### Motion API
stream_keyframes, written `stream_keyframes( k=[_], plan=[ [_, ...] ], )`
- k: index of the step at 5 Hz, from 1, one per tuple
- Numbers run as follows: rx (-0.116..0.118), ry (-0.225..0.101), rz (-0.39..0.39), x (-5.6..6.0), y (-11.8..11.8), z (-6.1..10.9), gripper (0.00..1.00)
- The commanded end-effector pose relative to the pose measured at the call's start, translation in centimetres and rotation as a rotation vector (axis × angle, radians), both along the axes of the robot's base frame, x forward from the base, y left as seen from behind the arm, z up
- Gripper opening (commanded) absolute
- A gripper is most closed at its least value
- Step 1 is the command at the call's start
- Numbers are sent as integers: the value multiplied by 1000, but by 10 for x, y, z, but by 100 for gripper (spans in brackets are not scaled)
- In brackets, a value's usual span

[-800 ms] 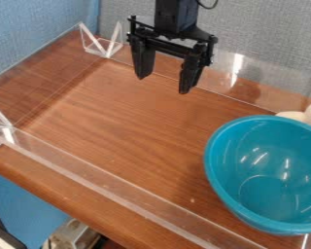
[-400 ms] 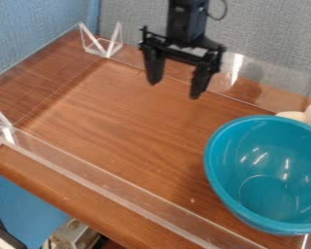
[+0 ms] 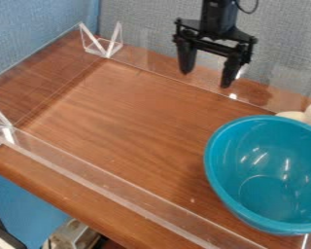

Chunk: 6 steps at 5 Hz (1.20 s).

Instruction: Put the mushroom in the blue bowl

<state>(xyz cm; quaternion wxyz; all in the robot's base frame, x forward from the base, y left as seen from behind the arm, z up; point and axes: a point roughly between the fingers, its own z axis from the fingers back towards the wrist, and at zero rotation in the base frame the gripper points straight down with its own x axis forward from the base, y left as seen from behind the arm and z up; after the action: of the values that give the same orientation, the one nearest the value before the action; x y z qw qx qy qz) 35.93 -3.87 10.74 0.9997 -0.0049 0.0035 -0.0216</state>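
The mushroom (image 3: 295,118), a pale cream lump, sits at the right edge of the scene, just behind the far rim of the bowl (image 3: 268,173) and partly hidden by it; whether it touches the rim cannot be told. The teal-blue bowl stands at the near right of the table (image 3: 120,117), holding nothing, its inside glossy with light. The black gripper (image 3: 209,68) hangs over the far side of the table, to the left of the mushroom and apart from it, pointing down with its fingers (image 3: 231,73) spread and nothing between them. A clear wall (image 3: 106,190) runs round the table's edge.
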Motion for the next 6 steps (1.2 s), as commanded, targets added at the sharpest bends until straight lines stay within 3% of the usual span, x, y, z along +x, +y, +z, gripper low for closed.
stream_keyframes(
  k=[1, 3, 4, 6],
  plan=[
    [-5, -85, -15, 27, -8, 17, 100],
    [0, -92, -50, 58, -19, -1, 100],
    [3, -91, -60, 61, -24, -7, 100],
    [9, -92, -53, 55, -24, -17, 100]
  ],
)
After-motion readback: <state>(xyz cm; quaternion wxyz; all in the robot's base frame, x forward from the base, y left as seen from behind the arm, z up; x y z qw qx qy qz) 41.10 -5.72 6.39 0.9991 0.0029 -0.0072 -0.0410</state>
